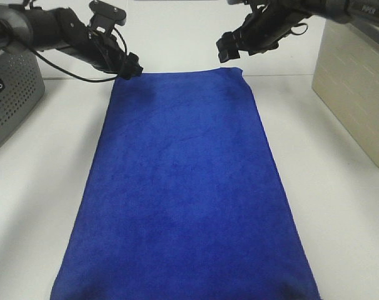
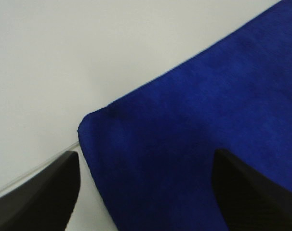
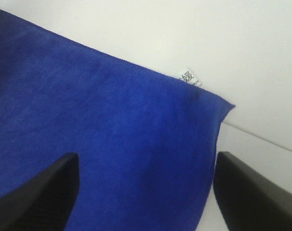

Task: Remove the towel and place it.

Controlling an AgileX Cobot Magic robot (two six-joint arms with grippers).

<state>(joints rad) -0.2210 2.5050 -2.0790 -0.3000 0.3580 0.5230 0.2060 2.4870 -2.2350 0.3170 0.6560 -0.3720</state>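
Observation:
The deep-blue towel (image 1: 183,187) lies spread flat on the white table, long side running from the far edge to the near edge. My left gripper (image 1: 131,67) hovers at the towel's far left corner (image 2: 95,118), jaws open, holding nothing. My right gripper (image 1: 228,47) hovers just above the far right corner (image 3: 223,103), jaws open, holding nothing. A small white tag (image 3: 189,77) sticks out from the far edge near the right corner. In both wrist views the towel (image 2: 194,144) (image 3: 102,134) lies between the dark fingertips (image 2: 40,197) (image 3: 254,197).
A grey perforated basket (image 1: 11,94) stands at the left edge of the table. A beige box (image 1: 355,87) stands at the right. Bare white table (image 1: 58,156) runs along both sides of the towel.

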